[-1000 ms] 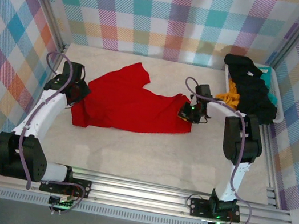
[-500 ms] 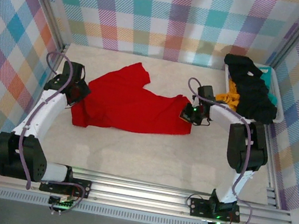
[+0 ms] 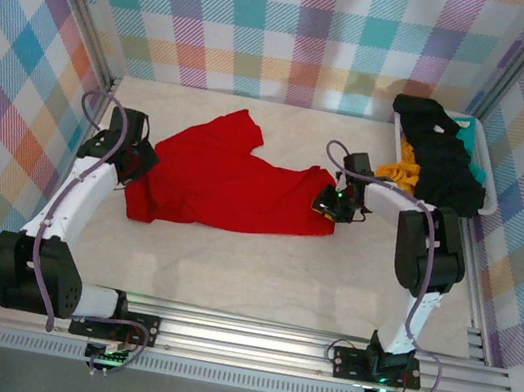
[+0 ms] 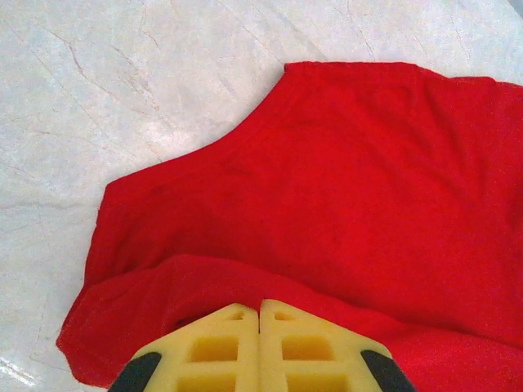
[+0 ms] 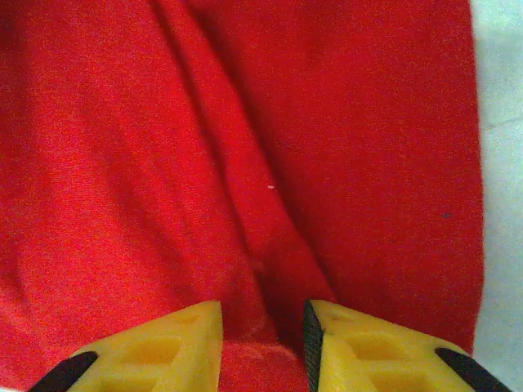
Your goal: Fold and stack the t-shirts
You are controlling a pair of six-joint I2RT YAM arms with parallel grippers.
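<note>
- The plain bright red cloth t-shirt [image 3: 233, 186] lies spread and rumpled on the pale marbled tabletop [image 3: 260, 267], in the middle of the table between the two arms
- One red flap reaches toward the far side; the rest stretches left to right
- On the left, the left gripper [image 3: 135, 169] hovers over the left edge of the red t-shirt
- From the left wrist camera, the left gripper [image 4: 260, 306] has its yellow fingers [image 4: 221, 347] pressed flat together, no gap between them
- A raised fold of red cloth lies below those tips, which pinch nothing
- Beyond that fold, the shirt lies flat, its curved hem against bare table
- Over on the right, the right gripper [image 3: 327, 202] is down at the shirt's right edge
- In its wrist view the right gripper [image 5: 261, 314] has its jaws standing apart, parted over the cloth
- A narrow crease of red fabric runs up through that gap, with the pads on either side of it; nothing is clamped there
- Far right, a white plastic basket [image 3: 488, 195] stands against the plaid wall [image 3: 301, 30]
- A black cloth t-shirt [image 3: 446, 162] is heaped in it, spilling over the rim
- An orange-yellow cloth t-shirt [image 3: 401, 165] pokes out at the basket's left side, just beside the right arm
</note>
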